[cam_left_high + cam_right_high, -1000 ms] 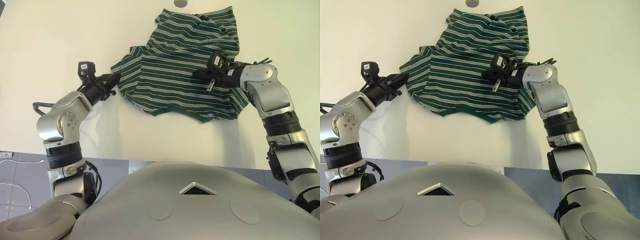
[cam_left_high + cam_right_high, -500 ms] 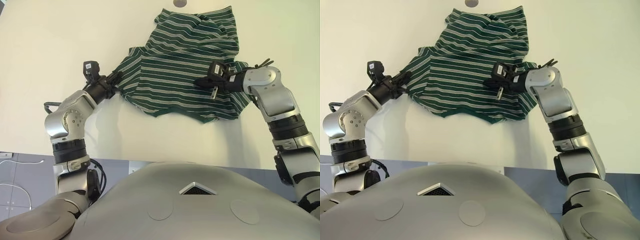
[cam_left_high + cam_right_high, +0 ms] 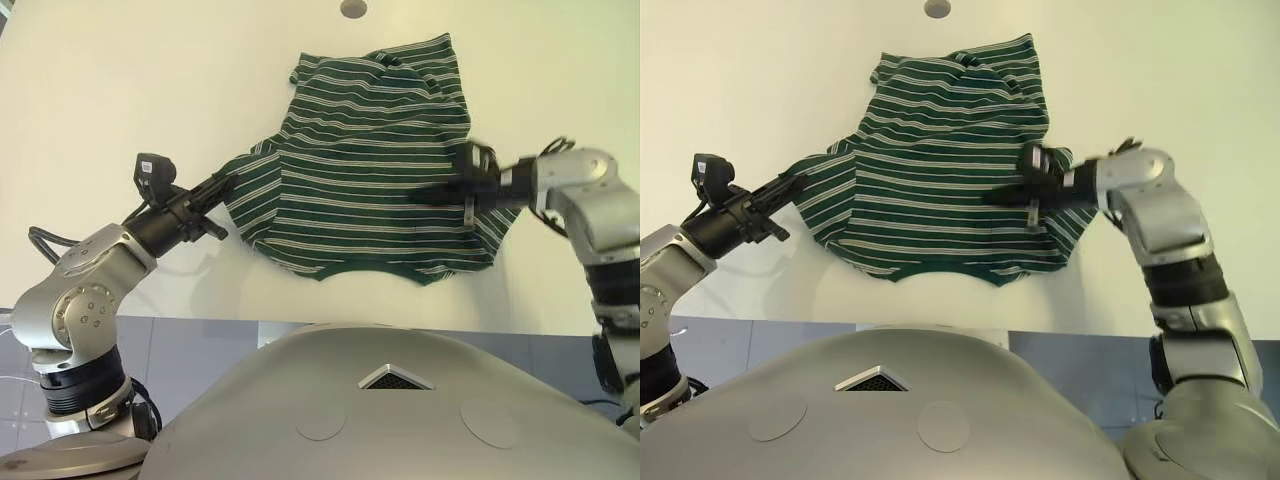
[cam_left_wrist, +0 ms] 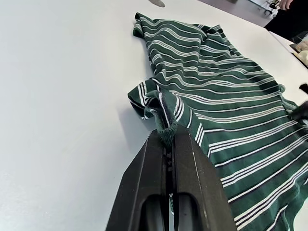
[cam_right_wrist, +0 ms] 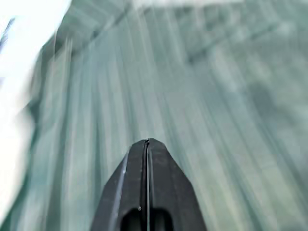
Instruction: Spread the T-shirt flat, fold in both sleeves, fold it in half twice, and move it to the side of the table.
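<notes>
One T-shirt (image 3: 365, 170); two grippers: left gripper (image 4: 167, 138) pinches sleeve hem (image 4: 162, 115) between fingertips, right gripper (image 5: 147, 142) clenched (blurred), fabric beyond fingertips

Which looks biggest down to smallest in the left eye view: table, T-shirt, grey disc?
1. table
2. T-shirt
3. grey disc, far off and cut by the picture's top edge, so its true size is unsure.

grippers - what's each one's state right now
Left gripper: jaws closed, holding a bunched edge of the T-shirt.
Right gripper: jaws closed over the T-shirt, no cloth seen between them.
</notes>
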